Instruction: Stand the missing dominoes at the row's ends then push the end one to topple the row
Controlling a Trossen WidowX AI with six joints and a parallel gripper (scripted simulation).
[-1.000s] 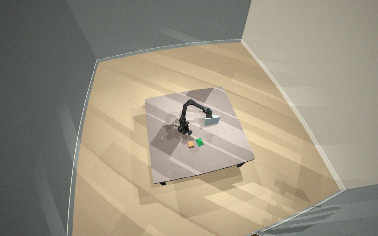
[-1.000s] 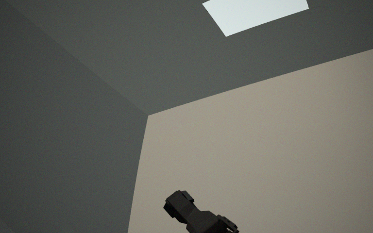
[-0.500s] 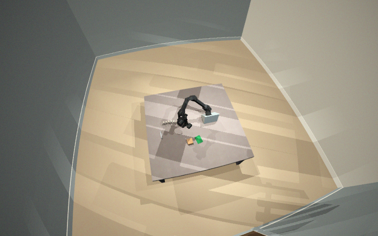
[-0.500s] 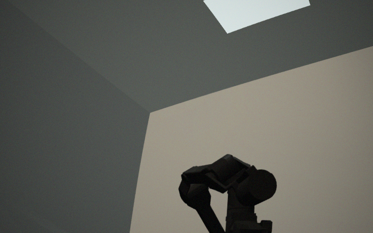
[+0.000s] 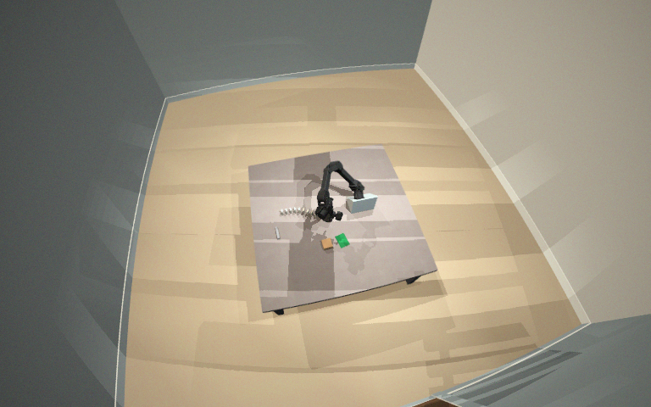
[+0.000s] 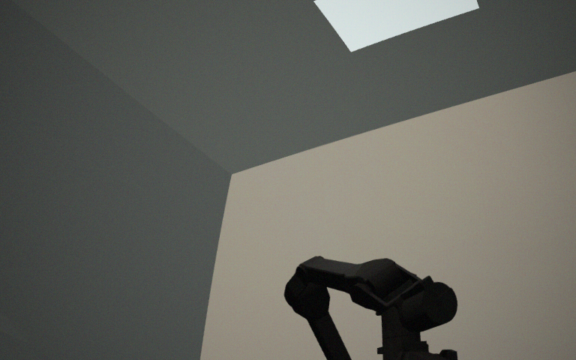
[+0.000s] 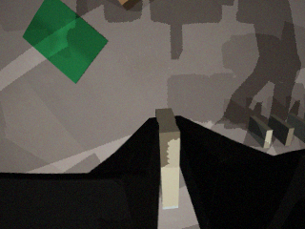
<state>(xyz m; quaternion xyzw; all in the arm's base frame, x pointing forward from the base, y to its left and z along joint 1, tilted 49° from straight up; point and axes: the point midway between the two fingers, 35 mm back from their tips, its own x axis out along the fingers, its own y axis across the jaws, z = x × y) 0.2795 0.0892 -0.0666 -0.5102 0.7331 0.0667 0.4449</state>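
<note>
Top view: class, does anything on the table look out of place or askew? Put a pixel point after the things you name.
Yes. One pale piece (image 5: 277,232) lies apart from the row of standing dominoes (image 5: 288,211) (image 7: 281,130), near the table's (image 5: 384,259) left edge in this view. It looks odd because it is alone and outside the line.
</note>
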